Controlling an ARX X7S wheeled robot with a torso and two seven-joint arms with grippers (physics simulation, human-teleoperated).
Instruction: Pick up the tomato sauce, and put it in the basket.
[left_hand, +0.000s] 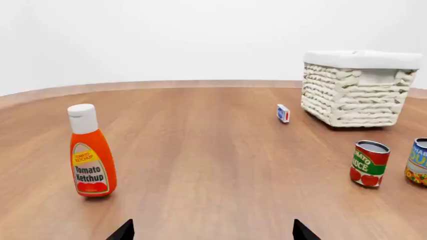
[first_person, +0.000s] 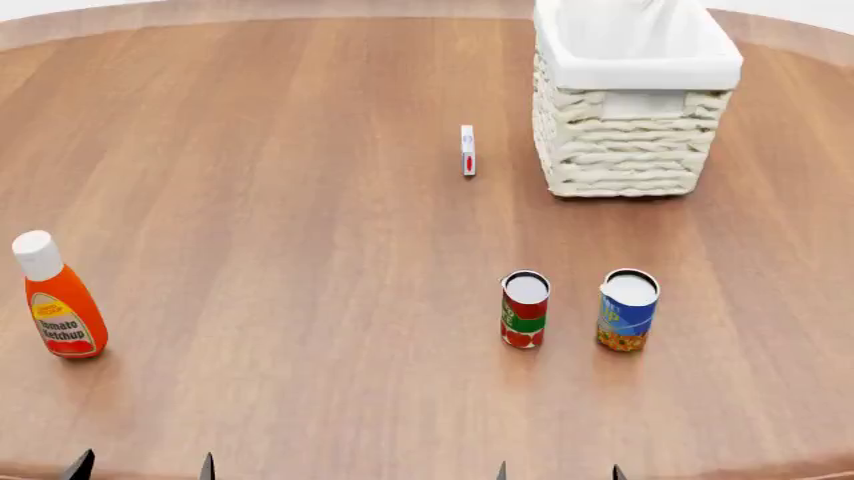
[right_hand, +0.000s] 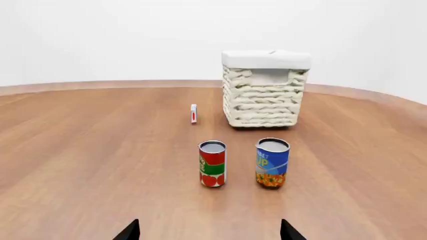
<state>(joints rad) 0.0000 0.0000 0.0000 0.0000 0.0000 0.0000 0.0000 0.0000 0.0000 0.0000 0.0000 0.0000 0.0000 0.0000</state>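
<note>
The tomato sauce, a small can with a red and green label and a silver top, stands upright on the wooden table. It also shows in the right wrist view and the left wrist view. The cream wicker basket with a white liner stands at the far right, also in the right wrist view and the left wrist view. My left gripper and right gripper are open and empty at the near table edge, the right one in front of the can.
A blue-and-yellow can stands just right of the tomato sauce. An orange ketchup bottle stands at the near left. A small white, red and blue box stands left of the basket.
</note>
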